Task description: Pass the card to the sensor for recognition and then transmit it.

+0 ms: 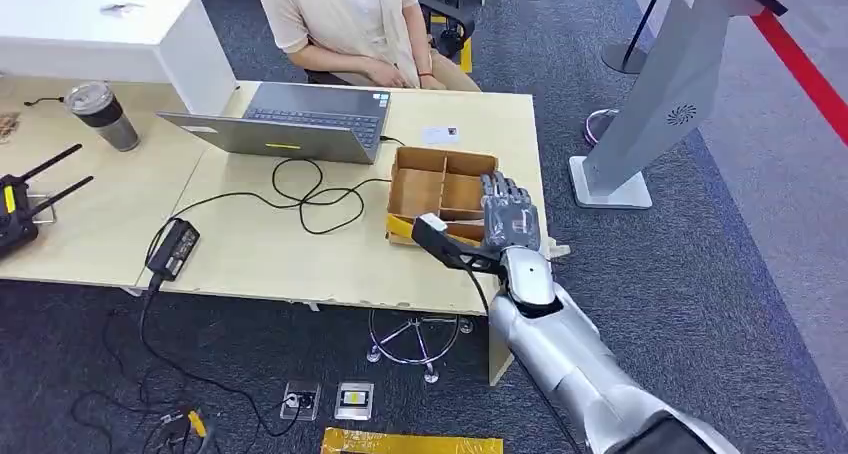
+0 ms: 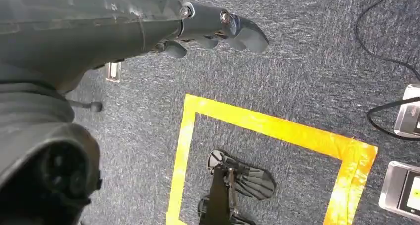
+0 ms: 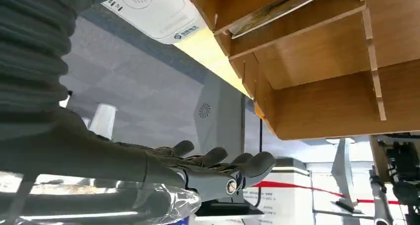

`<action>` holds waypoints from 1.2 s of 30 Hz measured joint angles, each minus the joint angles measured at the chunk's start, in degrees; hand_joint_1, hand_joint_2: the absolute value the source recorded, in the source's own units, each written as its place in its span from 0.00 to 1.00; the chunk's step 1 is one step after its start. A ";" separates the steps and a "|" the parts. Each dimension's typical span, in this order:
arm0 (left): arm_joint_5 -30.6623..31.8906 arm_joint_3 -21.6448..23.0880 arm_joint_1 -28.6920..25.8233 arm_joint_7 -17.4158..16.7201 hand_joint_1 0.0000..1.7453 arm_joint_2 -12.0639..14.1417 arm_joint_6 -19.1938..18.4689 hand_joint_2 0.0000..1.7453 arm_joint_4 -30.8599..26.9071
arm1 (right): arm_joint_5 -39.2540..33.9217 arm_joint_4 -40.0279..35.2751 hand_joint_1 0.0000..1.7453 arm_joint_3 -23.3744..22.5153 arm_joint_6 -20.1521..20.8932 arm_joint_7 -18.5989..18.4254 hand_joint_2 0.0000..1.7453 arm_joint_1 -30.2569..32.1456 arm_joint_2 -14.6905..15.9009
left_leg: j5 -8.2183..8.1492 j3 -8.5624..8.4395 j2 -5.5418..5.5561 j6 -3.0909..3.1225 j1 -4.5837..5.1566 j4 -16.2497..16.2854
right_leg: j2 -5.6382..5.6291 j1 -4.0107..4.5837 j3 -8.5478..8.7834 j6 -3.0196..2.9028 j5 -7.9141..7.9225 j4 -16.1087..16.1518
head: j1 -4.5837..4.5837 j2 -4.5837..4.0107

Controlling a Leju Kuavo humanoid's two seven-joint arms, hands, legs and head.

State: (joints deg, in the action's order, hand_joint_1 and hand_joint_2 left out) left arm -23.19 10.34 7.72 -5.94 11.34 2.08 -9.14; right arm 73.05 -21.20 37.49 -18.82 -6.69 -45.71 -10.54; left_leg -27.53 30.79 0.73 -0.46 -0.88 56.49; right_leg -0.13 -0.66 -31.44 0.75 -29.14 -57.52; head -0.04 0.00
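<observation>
**Card not yet picked up; reach under way**

A white card [image 1: 440, 134] lies on the counter [image 1: 250, 244] in the upper middle of the head view, just beyond the cardboard box [image 1: 443, 189] and near the laptop [image 1: 290, 124]. In the right wrist view a white card reader [image 3: 158, 12] sits at the upper left beside the box's partitions. No card is in either robot hand, so the pick-up, the pass over the sensor and the hand-over all appear to be left.

The right robot hand [image 1: 510, 214] hovers over the box's right edge at centre right, fingers extended and apart, holding nothing. The left robot hand [image 2: 218, 29] hangs over the carpet above a yellow tape square [image 2: 277, 131], fingers loosely extended and empty.

The card reader is probably the sensor. A person [image 1: 350, 24] sits behind the counter at top centre, probably the receiver.
</observation>
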 joint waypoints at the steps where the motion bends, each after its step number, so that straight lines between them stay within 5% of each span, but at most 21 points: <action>1: 0.00 0.00 0.00 0.00 0.00 0.02 0.00 0.00 0.00 | 0.02 0.11 0.00 0.07 0.02 0.02 1.00 -0.04 0.00 | 0.00 0.00 0.00 0.00 0.00 0.00 | 0.00 0.00 0.00 0.00 0.00 0.00 | 0.00 0.00; 36: 1.05 0.94 0.41 -0.28 0.00 0.13 -0.33 0.00 0.00 | 1.86 1.22 0.00 1.24 7.01 -0.66 1.00 -0.96 -2.77 | 0.00 -0.01 -0.02 0.00 -0.01 0.00 | -0.01 0.02 0.00 0.00 0.00 -0.01 | 0.00 0.00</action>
State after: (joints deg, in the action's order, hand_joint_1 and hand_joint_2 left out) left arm -22.14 11.28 8.13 -6.23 11.47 1.75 -9.14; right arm 74.90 -19.98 38.73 -11.80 -7.34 -46.67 -13.31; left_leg -27.53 30.78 0.71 -0.46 -0.89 56.49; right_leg -0.14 -0.64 -31.44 0.75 -29.14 -57.53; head -0.04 0.00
